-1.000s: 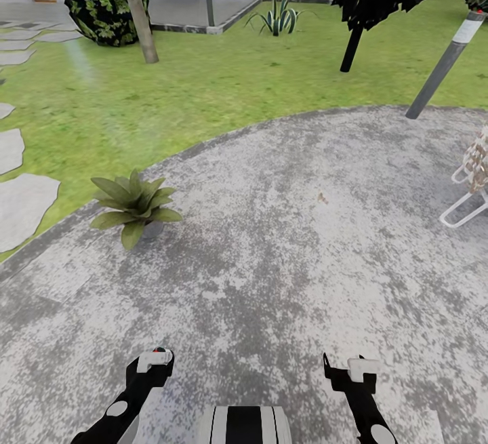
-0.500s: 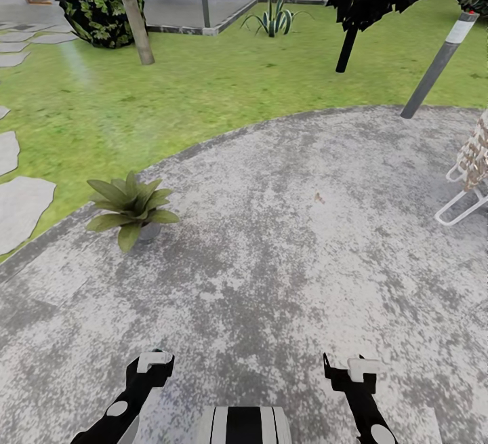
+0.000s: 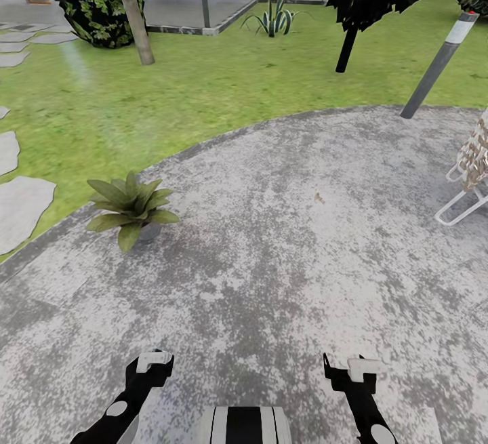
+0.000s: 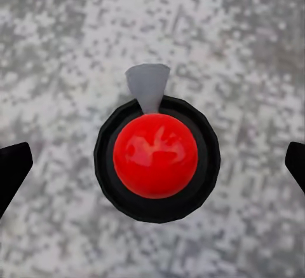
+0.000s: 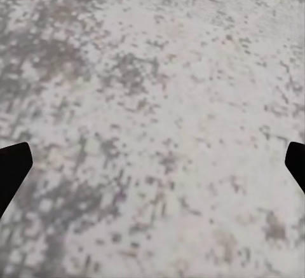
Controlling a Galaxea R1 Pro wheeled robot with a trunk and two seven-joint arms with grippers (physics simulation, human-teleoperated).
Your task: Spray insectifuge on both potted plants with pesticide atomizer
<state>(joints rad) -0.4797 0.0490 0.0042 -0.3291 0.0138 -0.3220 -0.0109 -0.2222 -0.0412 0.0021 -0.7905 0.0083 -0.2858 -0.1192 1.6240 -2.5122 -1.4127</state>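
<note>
- The low potted plant (image 3: 130, 208), a rosette of broad pointed green leaves, sits on the rim of the round grey mottled stone patio (image 3: 305, 240). It is at about ten o'clock from the robot and well apart from both arms. Only this one of the two plants can be seen.
- The left gripper (image 3: 154, 361) hangs low at about seven o'clock, pointing down at the patio. In its wrist view the black fingertips (image 4: 13, 170) are spread wide.
- Between those fingertips, touching neither, is a round black-rimmed thing with a glossy red dome and a grey wedge spout (image 4: 155, 157). It may be the pesticide atomizer seen end-on, but that cannot be told for sure.
- The right gripper (image 3: 352, 366), at about five o'clock, is equally wide open and empty over bare stone, so it is probably kept free.
- The green lawn (image 3: 203, 91) lies from eleven to one o'clock, and a white wire chair frame (image 3: 464, 203) sits at about two.
- The plant is too far off for spraying, so I judge the robot must move closer first.
</note>
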